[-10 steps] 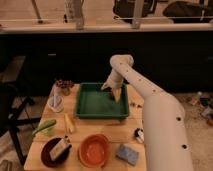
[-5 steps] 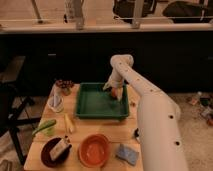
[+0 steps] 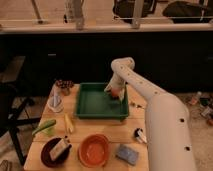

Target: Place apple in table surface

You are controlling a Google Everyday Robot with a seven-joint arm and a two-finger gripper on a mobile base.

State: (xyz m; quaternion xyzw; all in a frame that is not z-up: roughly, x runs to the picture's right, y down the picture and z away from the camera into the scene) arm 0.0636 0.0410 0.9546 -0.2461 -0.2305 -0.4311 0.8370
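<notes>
wooden table surface (image 3: 100, 128), fingers (image 3: 112, 89) apart at apple (image 3: 116, 93) in green tray (image 3: 92, 103)

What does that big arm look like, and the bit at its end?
The arm is a thick, smooth white tube in rounded segments, with small dark dots along its side. No loose cables show. The gripper, over the green tray's right side, looks pale too.

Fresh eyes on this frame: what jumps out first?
The white arm arching up from the lower right, its gripper down at the right side of the green tray, right by the orange-red apple. Then the orange bowl at the near edge of the table surface.
</notes>
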